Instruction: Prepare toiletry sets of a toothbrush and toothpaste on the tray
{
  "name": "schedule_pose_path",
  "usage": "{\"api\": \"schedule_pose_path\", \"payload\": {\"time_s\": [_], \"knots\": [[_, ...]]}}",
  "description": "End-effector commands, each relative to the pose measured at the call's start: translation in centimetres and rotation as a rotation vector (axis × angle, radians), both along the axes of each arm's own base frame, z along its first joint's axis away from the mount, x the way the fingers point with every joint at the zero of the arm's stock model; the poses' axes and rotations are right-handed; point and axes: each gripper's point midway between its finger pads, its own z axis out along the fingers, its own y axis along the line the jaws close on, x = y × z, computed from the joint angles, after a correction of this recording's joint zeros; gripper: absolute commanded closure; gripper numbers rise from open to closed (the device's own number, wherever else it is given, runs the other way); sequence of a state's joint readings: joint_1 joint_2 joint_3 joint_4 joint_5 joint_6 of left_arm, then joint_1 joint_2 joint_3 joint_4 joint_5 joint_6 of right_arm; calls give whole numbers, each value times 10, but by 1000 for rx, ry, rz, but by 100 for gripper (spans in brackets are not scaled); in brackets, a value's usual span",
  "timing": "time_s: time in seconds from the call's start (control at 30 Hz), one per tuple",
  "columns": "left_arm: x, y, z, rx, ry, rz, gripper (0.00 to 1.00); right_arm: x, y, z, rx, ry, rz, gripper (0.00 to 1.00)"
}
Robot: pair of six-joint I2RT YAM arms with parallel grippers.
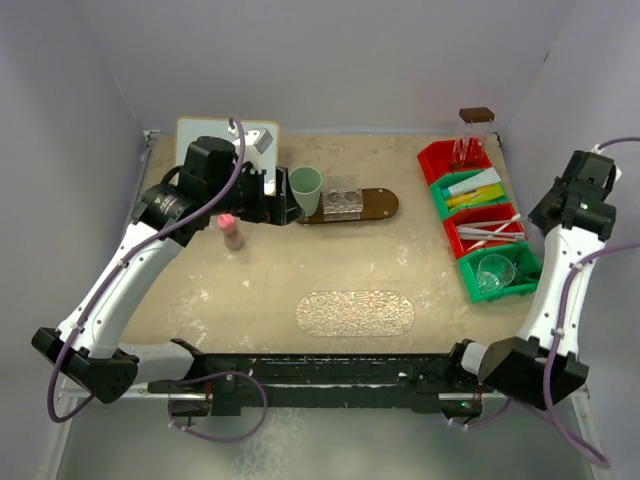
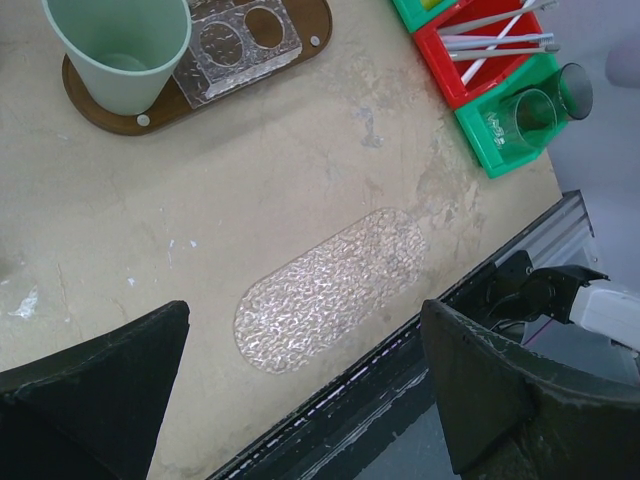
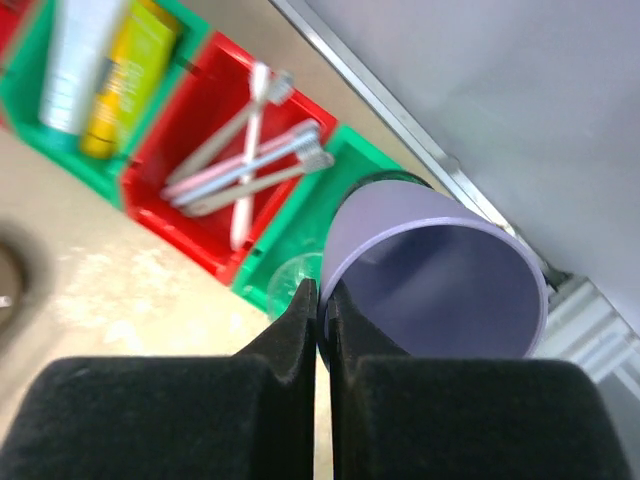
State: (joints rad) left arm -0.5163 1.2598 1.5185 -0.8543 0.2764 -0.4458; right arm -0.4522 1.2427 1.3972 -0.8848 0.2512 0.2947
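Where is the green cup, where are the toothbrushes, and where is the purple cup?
green cup (image 2: 120,92): left wrist view, on its outer wall.
toothbrushes (image 3: 250,160): right wrist view, where the handles cross.
purple cup (image 3: 450,300): right wrist view, on its inside wall.

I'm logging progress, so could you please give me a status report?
Left gripper open, near green cup standing on brown tray. Right gripper shut on purple cup rim, over the bins. Nothing seen blocking the tray.

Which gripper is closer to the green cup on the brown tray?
Left. The left gripper is open well above and to one side of the green cup; the right gripper is far off by the bins, shut on a purple cup.
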Motion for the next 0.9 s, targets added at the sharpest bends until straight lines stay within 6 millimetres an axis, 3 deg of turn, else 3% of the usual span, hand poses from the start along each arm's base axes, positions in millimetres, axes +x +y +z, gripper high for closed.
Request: {"api": "schedule_pose_path", "payload": {"time_s": [0.0,0.13,0.3,0.63,0.87], "knots": [[8,0,21,-36,-60,19,5,23,37,57,30,-201,186,100],[13,2,23,-38,-70,51,5,72,110,75,28,-290,526,100],[18,6,23,-35,-81,91,5,124,193,62,46,-249,815,100],[31,18,22,22,-101,167,6,196,270,12,27,-47,1016,100],[38,22,21,66,-106,188,6,221,307,-18,51,18,1036,100]]}}
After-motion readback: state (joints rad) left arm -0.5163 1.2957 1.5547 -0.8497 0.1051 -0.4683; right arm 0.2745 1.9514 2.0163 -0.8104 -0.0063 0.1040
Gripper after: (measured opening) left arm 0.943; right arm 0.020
